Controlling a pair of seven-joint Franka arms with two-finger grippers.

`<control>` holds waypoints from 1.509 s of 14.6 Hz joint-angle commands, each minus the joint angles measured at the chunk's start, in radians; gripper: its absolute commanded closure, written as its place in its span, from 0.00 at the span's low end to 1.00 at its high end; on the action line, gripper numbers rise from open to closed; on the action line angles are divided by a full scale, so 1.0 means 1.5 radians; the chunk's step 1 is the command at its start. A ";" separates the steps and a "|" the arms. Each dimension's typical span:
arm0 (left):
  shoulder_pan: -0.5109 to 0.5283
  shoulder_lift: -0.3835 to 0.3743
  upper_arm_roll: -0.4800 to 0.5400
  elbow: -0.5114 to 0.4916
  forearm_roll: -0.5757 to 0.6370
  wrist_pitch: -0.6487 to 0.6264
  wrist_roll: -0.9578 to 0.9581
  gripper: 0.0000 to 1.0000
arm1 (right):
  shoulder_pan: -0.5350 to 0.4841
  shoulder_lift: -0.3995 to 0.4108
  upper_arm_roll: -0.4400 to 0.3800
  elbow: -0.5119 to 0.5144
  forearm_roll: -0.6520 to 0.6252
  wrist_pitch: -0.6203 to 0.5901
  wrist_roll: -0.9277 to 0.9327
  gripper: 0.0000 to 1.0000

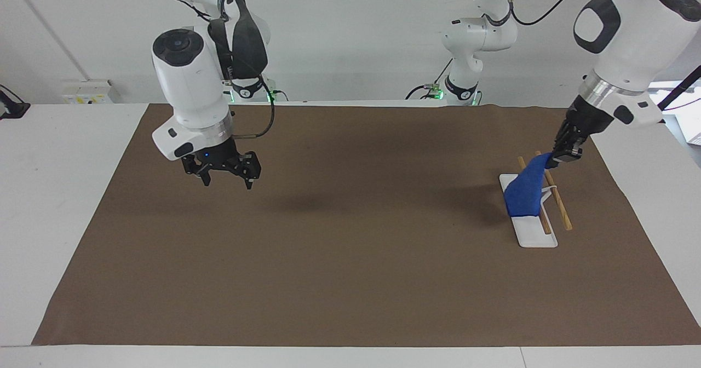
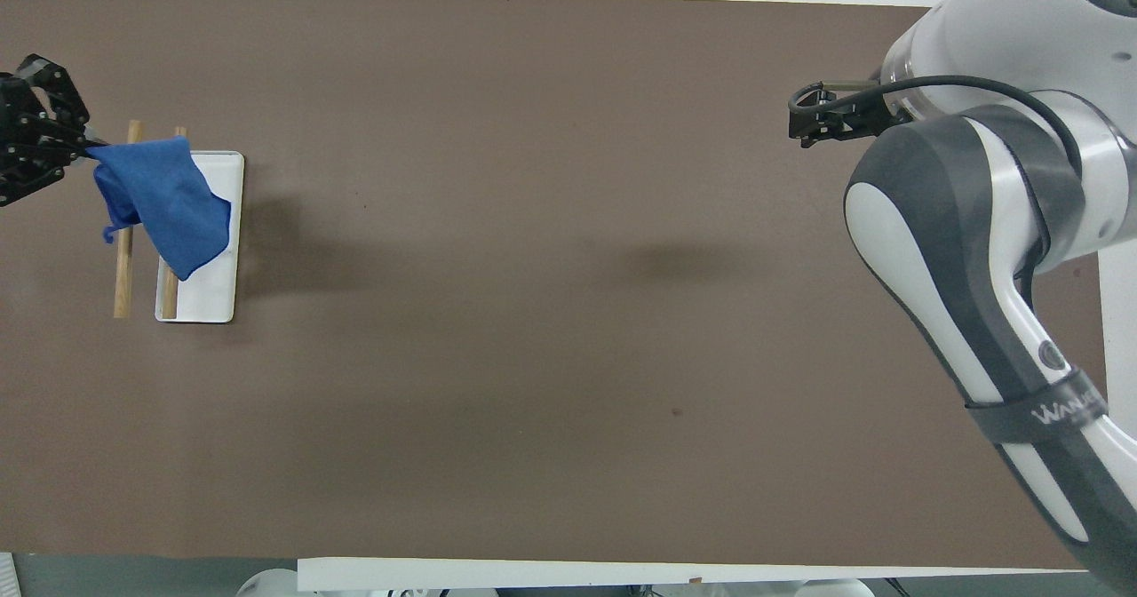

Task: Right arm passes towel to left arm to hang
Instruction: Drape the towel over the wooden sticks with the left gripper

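The blue towel (image 1: 523,193) hangs slanting from my left gripper (image 1: 556,161), which is shut on its upper corner above the rack. The rack is a white flat base (image 1: 535,239) with two raised wooden bars (image 1: 561,210), at the left arm's end of the table. The towel's lower end covers part of one bar and reaches down toward the base. In the overhead view the towel (image 2: 164,202) hangs over both bars (image 2: 122,268) and the base (image 2: 209,295), beside the left gripper (image 2: 84,148). My right gripper (image 1: 227,180) is open and empty, raised over the mat at the right arm's end.
A brown mat (image 1: 350,258) covers most of the white table (image 1: 60,193). The right arm's forearm and elbow (image 2: 959,250) fill one edge of the overhead view and hide most of its gripper (image 2: 804,122).
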 commanded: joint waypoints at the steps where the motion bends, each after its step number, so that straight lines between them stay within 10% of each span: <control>1: 0.083 -0.039 -0.005 -0.069 0.007 0.020 0.111 0.99 | -0.022 -0.048 0.003 0.030 -0.003 -0.088 -0.019 0.00; 9: 0.146 -0.061 -0.005 -0.213 0.007 0.229 0.228 0.98 | -0.037 -0.111 -0.066 0.127 0.002 -0.278 -0.207 0.00; 14: 0.166 -0.048 -0.005 -0.254 0.007 0.277 0.229 0.96 | 0.059 -0.173 -0.240 0.034 0.066 -0.271 -0.233 0.00; 22: 0.209 -0.026 -0.004 -0.253 0.008 0.329 0.264 0.97 | 0.101 -0.152 -0.279 0.035 0.050 -0.250 -0.263 0.00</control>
